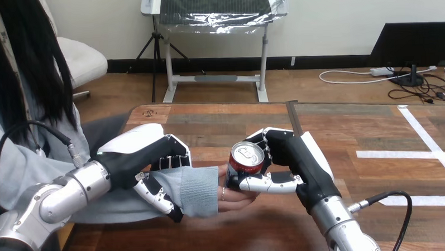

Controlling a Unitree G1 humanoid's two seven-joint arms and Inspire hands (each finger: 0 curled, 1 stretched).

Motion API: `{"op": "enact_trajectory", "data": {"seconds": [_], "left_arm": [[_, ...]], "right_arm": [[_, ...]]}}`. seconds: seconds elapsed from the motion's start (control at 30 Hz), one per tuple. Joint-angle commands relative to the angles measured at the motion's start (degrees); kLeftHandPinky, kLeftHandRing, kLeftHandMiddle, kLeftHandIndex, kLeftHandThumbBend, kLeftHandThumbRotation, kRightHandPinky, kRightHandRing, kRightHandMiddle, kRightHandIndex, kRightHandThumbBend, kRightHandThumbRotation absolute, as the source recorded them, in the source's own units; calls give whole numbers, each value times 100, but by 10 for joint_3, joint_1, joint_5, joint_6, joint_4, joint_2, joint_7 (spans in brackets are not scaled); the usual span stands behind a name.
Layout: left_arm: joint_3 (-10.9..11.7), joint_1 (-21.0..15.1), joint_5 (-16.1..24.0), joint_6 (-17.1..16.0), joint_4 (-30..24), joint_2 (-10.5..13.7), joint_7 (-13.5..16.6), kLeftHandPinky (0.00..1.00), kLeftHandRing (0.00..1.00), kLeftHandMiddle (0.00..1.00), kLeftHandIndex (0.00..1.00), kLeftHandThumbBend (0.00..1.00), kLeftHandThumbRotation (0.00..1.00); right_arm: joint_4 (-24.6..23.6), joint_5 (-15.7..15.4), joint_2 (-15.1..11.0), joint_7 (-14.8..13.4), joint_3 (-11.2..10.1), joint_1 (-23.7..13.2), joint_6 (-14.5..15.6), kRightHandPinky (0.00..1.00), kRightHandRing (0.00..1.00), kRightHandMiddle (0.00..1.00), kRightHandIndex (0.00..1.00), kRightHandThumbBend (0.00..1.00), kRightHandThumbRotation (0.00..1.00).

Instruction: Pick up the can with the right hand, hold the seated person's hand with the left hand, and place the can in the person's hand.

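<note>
A robot is holding a can that is in a seated person's hand at a wooden table.
Its right hand is gripping the upright red can, fingers and thumb curled around it, with the person's fingers around its lower part. Its left hand is clasping the person's grey-sleeved wrist, fingers above, thumb beneath.

A robotics lab, by the look of it: a brown wooden plank table marked out with strips of white tape, and over it a robot's left hand and right hand, black with white shells, on silver forearms
</note>
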Motion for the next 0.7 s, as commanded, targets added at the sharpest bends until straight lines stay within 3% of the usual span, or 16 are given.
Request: {"op": "enact_trajectory", "data": {"seconds": [0.0, 0.67], "left_arm": [[10, -86, -13, -16, -6, -27, 27, 28, 33, 40, 42, 94, 0], [6, -104, 2, -15, 26, -44, 45, 28, 33, 40, 42, 92, 0]], "right_arm": [[-63, 10, 23, 11, 19, -18, -10, 32, 37, 46, 48, 82, 0], [-95, 19, 30, 13, 25, -3, 10, 32, 37, 45, 48, 82, 0]]}}
